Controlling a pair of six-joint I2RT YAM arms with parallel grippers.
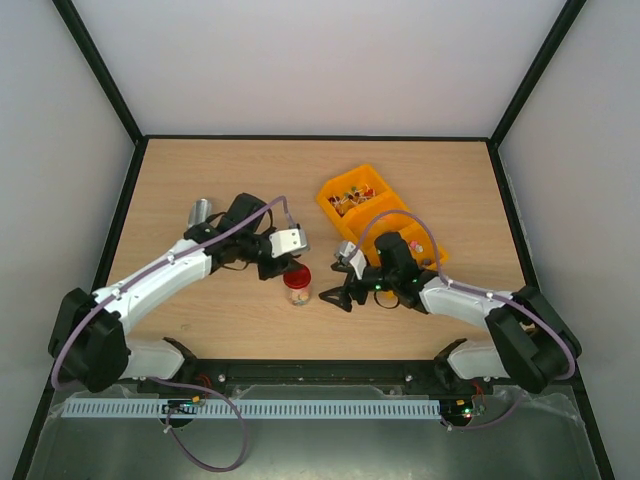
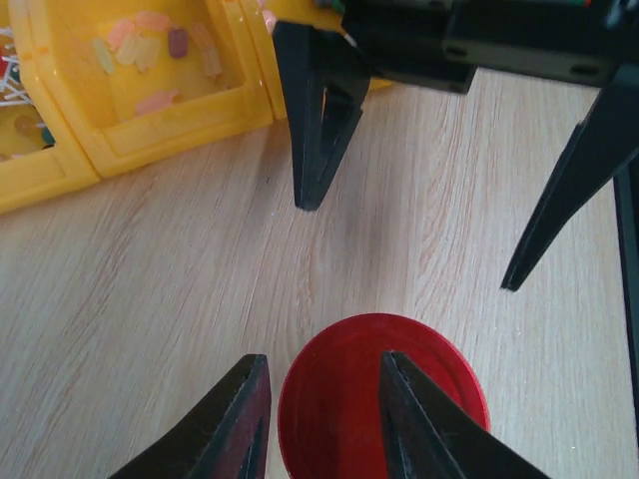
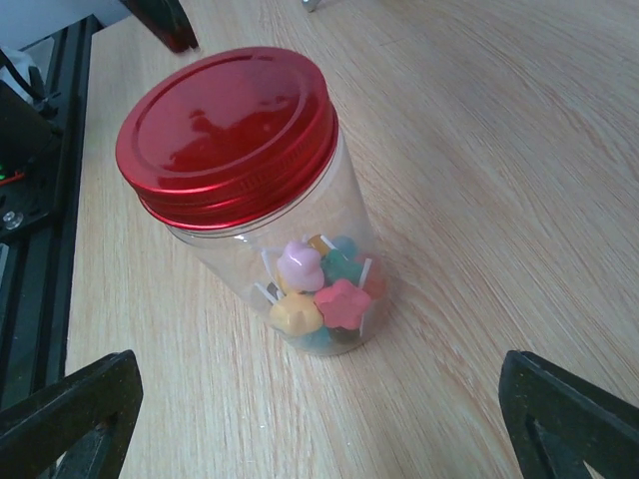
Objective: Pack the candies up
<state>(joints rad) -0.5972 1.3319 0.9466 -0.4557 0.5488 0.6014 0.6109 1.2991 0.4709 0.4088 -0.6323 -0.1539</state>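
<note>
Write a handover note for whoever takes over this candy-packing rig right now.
Left gripper: jaws open, over the red lid, holding nothing.
Right gripper: jaws wide open, aimed at the jar, not touching it.
Done: jar upright mid-table, lid on, some candies inside.
Left: more candies lie in the yellow bin; lid tightness cannot be told.

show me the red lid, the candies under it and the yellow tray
red lid [image 3: 228,130], right wrist view, centre of its top
candies [image 3: 321,294], right wrist view, middle of the pile
yellow tray [image 2: 180,132], left wrist view, near wall of a compartment
</note>
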